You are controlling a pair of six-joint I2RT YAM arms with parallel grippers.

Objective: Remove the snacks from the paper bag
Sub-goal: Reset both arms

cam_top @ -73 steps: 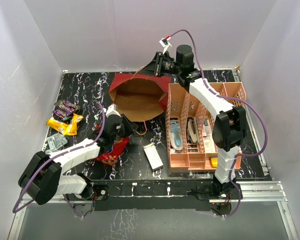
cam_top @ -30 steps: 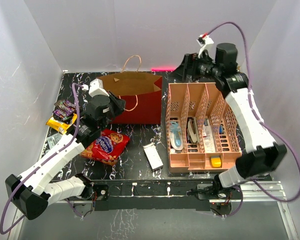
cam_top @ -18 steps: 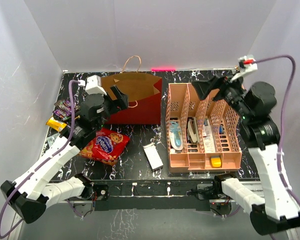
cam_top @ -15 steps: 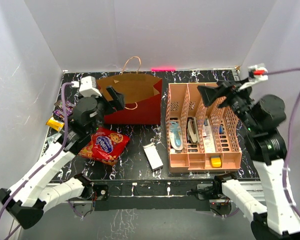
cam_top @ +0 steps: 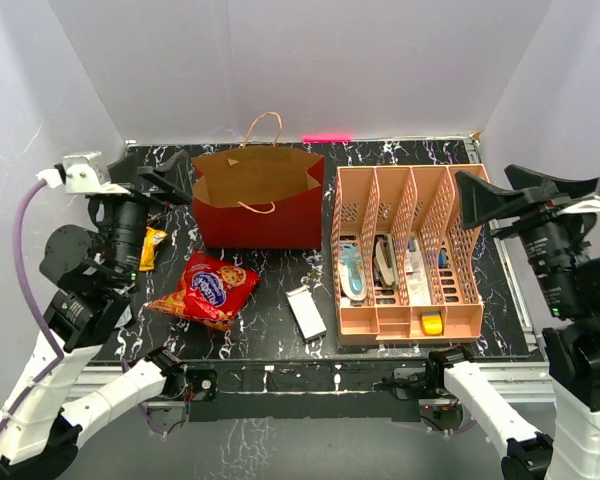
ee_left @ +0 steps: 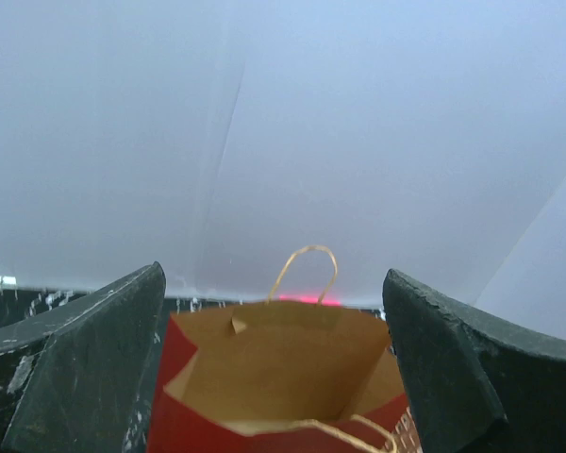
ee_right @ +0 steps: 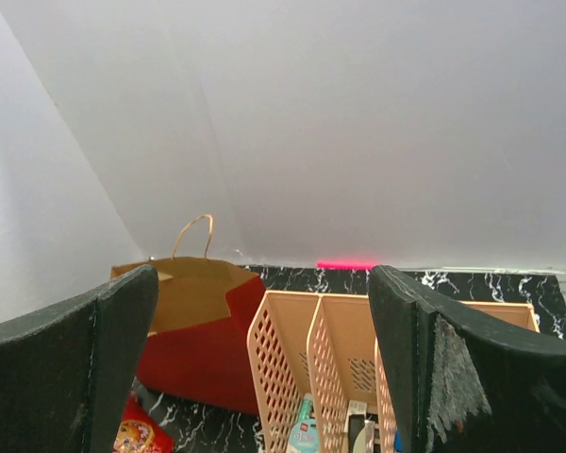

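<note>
The paper bag (cam_top: 270, 222) is dark red outside and kraft brown inside, the crinkly snack bag (cam_top: 208, 290) red with a blue logo and cookie pictures, the counter (cam_top: 270, 275) black veined with white, the slotted rack (cam_top: 337, 240) salmon pink, the small box (cam_top: 306, 312) white.

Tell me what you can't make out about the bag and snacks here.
- Floor of the paper bag: in the top view its front wall hides it; in the left wrist view the bottom edge cuts it off.
- Table behind the left arm: in the top view only part of an orange-yellow wrapper shows.
</note>
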